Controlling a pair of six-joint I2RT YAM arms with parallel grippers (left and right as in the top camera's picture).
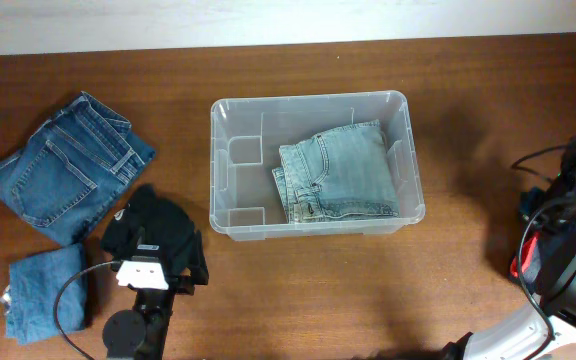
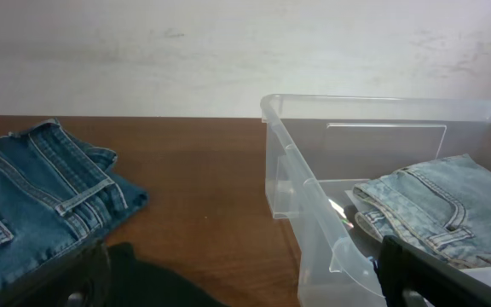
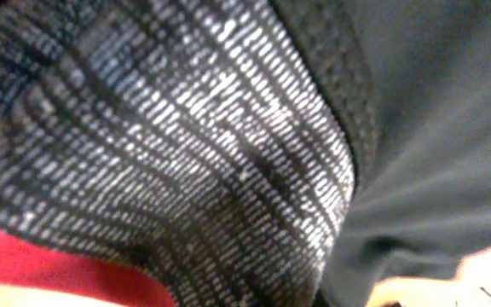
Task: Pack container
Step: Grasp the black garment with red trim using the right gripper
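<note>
The container (image 1: 308, 101) is a clear plastic bin in the middle of the table, with folded light blue jeans (image 1: 343, 172) lying inside. It also shows in the left wrist view (image 2: 382, 103), with the jeans (image 2: 441, 205) in it. My left gripper (image 1: 158, 256) is open, over a black garment (image 1: 153, 225) left of the container. In the left wrist view its fingers (image 2: 241, 275) stand wide apart, with the black garment (image 2: 160, 288) between them. My right arm (image 1: 568, 250) is at the table's right edge. Its fingers are hidden.
Folded dark blue jeans (image 1: 68, 165) lie at the far left and also show in the left wrist view (image 2: 32, 205). A smaller folded blue garment (image 1: 43, 295) lies at the front left. The right wrist view shows grey, black and red fabric (image 3: 228, 153) up close.
</note>
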